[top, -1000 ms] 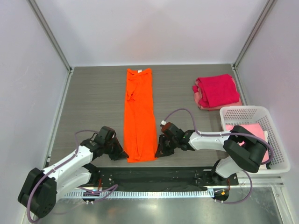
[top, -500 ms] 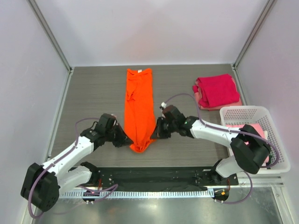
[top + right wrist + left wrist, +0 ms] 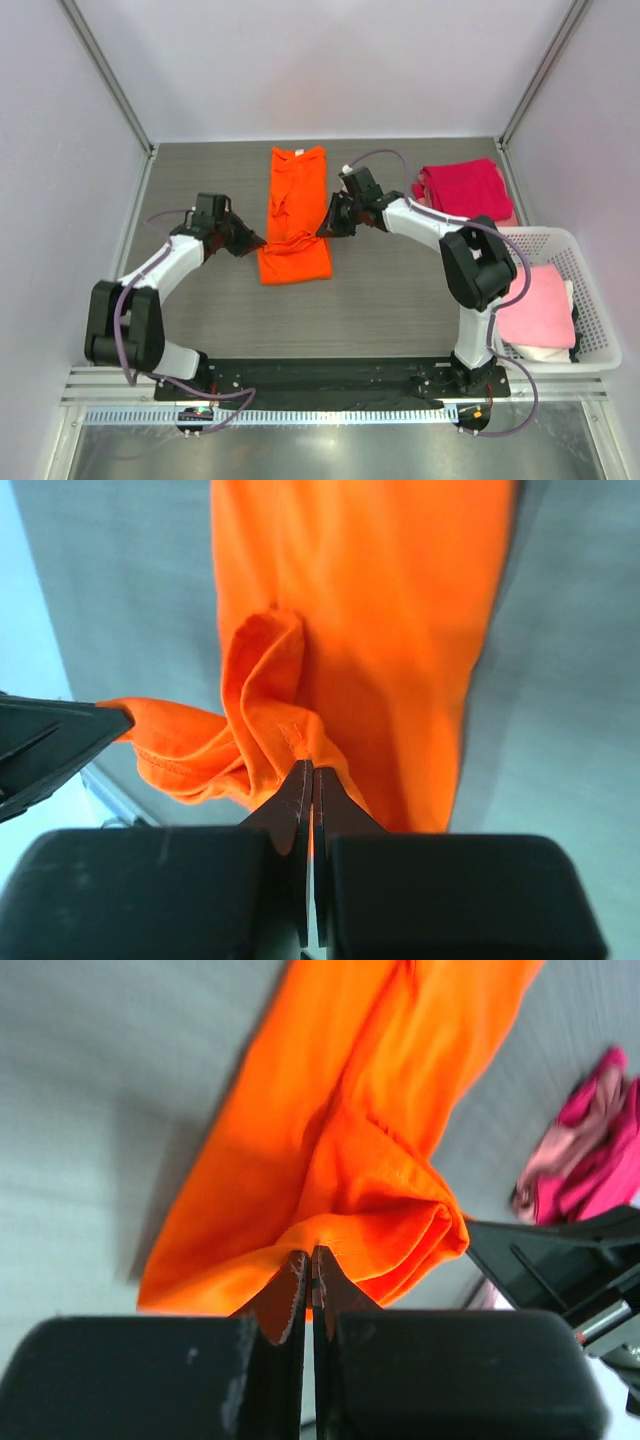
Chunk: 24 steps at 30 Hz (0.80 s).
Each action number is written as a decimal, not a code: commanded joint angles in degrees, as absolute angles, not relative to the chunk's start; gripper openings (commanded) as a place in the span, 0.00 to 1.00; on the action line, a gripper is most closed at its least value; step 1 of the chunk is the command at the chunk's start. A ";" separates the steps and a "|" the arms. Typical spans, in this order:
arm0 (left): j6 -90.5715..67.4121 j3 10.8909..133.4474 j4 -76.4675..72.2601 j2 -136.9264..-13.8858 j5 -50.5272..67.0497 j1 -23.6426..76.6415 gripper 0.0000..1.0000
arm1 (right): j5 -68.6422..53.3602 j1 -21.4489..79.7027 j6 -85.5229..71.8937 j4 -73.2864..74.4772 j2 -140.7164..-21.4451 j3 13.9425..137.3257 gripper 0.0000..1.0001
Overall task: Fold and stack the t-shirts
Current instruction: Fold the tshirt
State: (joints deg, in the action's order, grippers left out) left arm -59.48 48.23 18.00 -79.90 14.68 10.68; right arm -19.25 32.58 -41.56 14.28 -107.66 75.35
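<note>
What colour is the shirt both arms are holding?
Bright orange shirt, clearest in the top external view.

Orange t-shirt [image 3: 295, 215]: soft matt cloth, creased, with a stitched hem. Tabletop [image 3: 380, 300]: smooth matt grey wood-grain finish. Basket [image 3: 530, 238] at 4 o'clock: white plastic lattice; left end effector [image 3: 311, 1260] and right end effector [image 3: 308, 775]: matt black plastic housings.

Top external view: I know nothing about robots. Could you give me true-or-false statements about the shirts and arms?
1. The left end effector and right end effector are both shut on the orange t-shirt. True.
2. The magenta-red t-shirt lies in the basket. False: it lies folded on the table, beyond the basket.
3. A pale pink t-shirt lies in the basket. True.
4. The orange t-shirt lies flat at full length. False: its near end is doubled over.
</note>
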 commanded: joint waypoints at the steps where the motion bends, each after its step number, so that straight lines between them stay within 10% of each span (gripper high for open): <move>1: -58.71 53.43 11.18 -86.19 12.31 9.23 0.00 | -19.86 30.41 -39.38 16.35 -110.91 83.22 0.01; 16: -59.33 73.91 9.58 -107.48 14.15 8.79 0.02 | -20.65 24.61 -39.12 18.81 -124.88 100.01 0.07; 17: -58.72 76.00 9.58 -109.40 14.15 8.70 0.10 | -21.09 24.44 -39.02 19.07 -125.94 102.28 0.21; 18: -57.75 76.98 10.10 -110.29 13.54 8.70 0.53 | -20.92 24.35 -39.20 18.99 -126.82 103.00 0.55; 19: -57.48 77.78 10.46 -110.74 13.10 8.70 0.69 | -20.66 24.17 -39.29 19.07 -127.35 103.53 0.62; 24: -54.58 72.26 11.42 -103.22 10.73 9.05 0.83 | -16.62 25.22 -37.53 14.42 -117.35 90.46 0.79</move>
